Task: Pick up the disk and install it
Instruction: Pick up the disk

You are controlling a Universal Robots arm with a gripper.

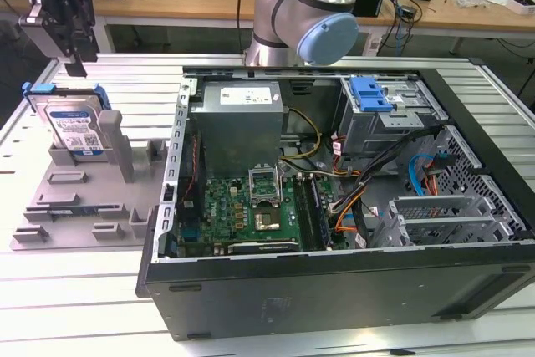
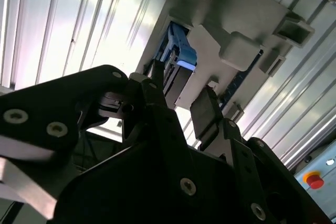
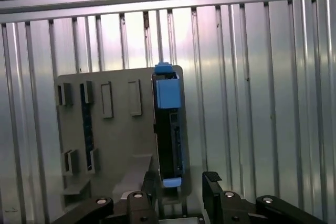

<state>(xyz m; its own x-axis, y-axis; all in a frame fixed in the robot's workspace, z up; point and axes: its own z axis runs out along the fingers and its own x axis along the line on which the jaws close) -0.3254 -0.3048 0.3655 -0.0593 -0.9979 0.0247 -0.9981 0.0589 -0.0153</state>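
**Over the grey plastic fixture plate [image 1: 67, 215]: end effector [image 1: 73, 56] released, nothing grasped**

At the exterior view's left, the fixture plate lies flat on the ribbed aluminium counter [image 1: 84, 311]. The disk [image 1: 73, 127] is a flat rectangular silver metal hard drive with a white-and-blue label and a blue plastic frame. It stands upright on edge in a slot at the plate's far end, with the label facing the near side.

The black end effector hangs directly above the disk, apart from it, with no contact. In both wrist views its fingers [image 3: 212, 181] are spread and the gap between them is empty. In the first wrist view the disk [image 3: 169, 129] is seen edge-on, in line with that gap. In the second wrist view its blue frame [image 2: 181, 51] shows beyond the fingers [image 2: 205, 109].

Just beside the plate, toward the exterior view's right, an open black computer case [image 1: 334, 290] lies on its side. A large grey metal power-supply box [image 1: 238, 127] sits at its far left, with a green motherboard [image 1: 242, 206] nearer. The grey-and-blue robot arm [image 1: 309, 6] rises at the far side of the case.
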